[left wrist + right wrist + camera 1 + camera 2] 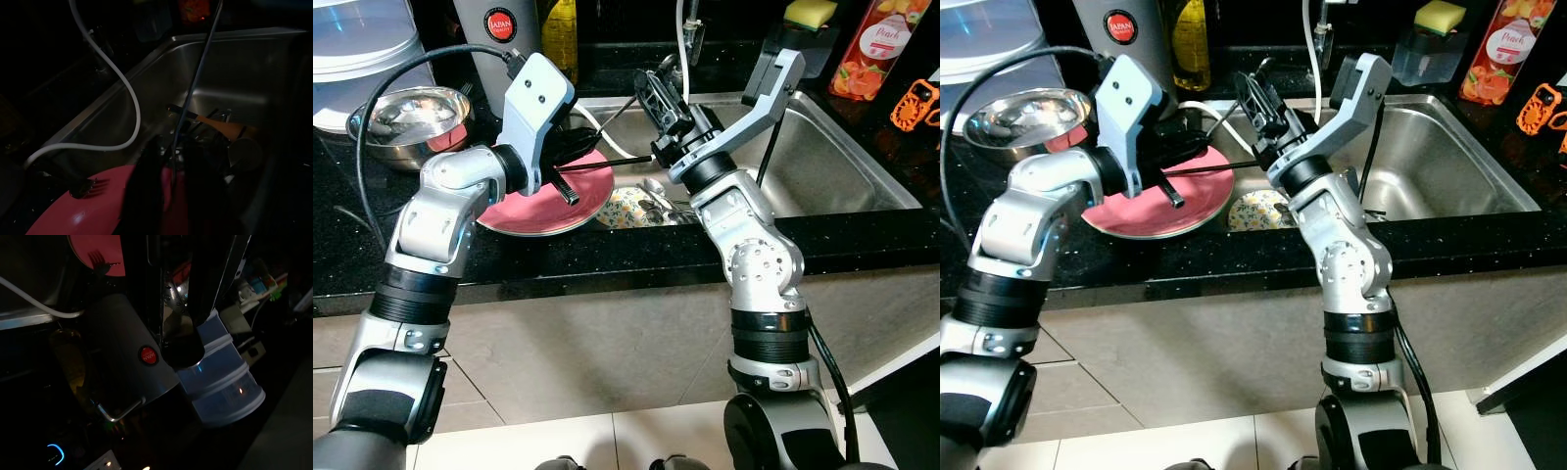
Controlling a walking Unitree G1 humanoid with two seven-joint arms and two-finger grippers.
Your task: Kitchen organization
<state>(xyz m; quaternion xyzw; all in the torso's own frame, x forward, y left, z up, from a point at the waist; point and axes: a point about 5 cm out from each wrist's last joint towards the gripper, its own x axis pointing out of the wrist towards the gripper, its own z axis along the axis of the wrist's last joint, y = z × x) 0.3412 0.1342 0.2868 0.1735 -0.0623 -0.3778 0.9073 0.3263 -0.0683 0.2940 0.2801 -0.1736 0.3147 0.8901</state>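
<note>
**Stick gripped at one end, over the sink's left edge**

Stick [607, 163], thin, dark and straight, probably a chopstick or skewer, lies nearly level above the worktop's [607, 257] sink-side edge. One end sits in the left tool [563, 166], which looks clenched on it. The other end reaches toward the wrist of the right tool [658, 93]; whether that tool's fingers are parted I cannot tell.

It is likely light, stiff and smooth, so it could swivel or slide in a pinch at the very end. A hold nearer its middle would steady it.

Below it a pink plate [524, 217] rests on the worktop just beside the sink [842, 147], with a fork [93, 186] lying on it. A patterned dish [628, 208] sits in the sink's near left corner. A steel bowl [411, 117] stands near the worktop's back left.
</note>
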